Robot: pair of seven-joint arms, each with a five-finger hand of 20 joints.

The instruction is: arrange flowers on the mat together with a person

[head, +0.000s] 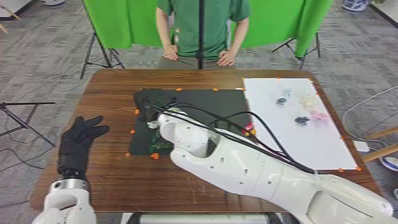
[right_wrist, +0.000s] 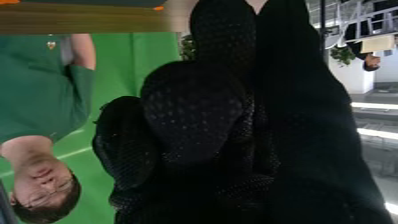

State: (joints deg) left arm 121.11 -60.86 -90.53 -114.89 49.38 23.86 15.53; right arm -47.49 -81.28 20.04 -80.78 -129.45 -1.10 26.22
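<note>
1. One left robot hand (head: 80,132), released with fingers extended, is beside the mat (head: 227,98), presumably to leave working room.
2. Right robot hand (head: 155,97) over the mat's far left part, near white flowers (head: 152,124), presumably for arranging; its grasp cannot be told.
3. Loose flowers (head: 302,120) on the white sheet (head: 329,150), apparently spread for easy selection.
</note>
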